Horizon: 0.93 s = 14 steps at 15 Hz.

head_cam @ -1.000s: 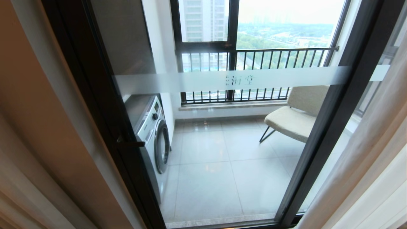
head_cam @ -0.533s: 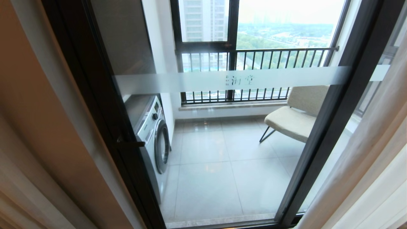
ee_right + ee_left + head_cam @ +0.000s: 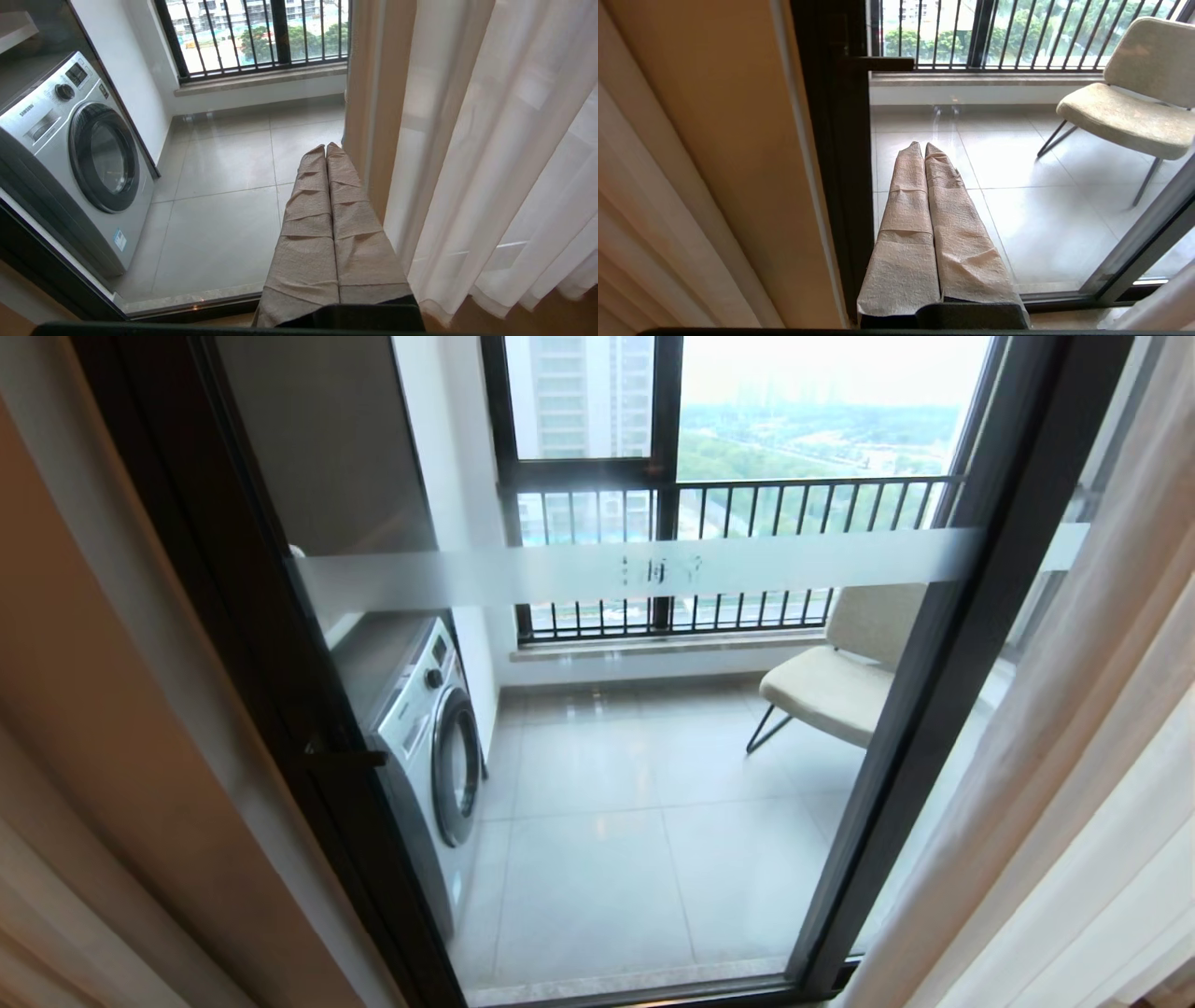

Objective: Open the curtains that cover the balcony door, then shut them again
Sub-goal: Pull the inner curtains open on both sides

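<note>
Curtains (image 3: 1074,756) hang drawn to both sides; balcony door (image 3: 943,691) glass exposed between, its frosted stripe (image 3: 653,571) characters illegible. Washer (image 3: 79,154) reads SAMSUNG. My left gripper (image 3: 924,147) and right gripper (image 3: 326,149) are pressed closed, empty, near the door.

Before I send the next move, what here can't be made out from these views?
- Curtains: tops and rail, cut off by the head view's upper edge.
- Stripe characters on the balcony door: blurred in the head view.
- Left hand and right hand: outside the head view; both shut, holding nothing.
</note>
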Available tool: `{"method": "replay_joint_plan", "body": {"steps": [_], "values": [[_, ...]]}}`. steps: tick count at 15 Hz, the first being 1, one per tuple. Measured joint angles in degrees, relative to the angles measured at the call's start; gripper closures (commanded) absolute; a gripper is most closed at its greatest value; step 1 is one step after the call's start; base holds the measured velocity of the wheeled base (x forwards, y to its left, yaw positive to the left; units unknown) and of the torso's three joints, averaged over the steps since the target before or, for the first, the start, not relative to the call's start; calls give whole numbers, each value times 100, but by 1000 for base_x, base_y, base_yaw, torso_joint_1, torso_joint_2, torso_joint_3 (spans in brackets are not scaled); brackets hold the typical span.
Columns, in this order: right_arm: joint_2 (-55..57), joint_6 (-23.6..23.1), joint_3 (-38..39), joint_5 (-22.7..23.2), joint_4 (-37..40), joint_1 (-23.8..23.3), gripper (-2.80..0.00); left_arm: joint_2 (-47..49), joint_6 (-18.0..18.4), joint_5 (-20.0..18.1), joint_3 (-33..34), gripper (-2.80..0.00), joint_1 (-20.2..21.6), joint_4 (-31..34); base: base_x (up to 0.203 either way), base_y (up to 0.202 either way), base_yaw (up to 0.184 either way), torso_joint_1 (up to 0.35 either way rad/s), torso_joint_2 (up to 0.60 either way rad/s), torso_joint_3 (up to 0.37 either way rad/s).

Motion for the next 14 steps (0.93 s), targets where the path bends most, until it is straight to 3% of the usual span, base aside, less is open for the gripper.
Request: {"method": "replay_joint_plan", "body": {"steps": [6, 14], "values": [[0, 11, 0, -7, 0, 0, 0, 0, -2, 0, 0, 0, -2, 2, 0, -194, 11, 2, 3, 2], [0, 5, 0, -5, 1, 0, 0, 0, -11, 2, 0, 0, -2, 0, 0, -194, 89, 2, 1, 1]]}}
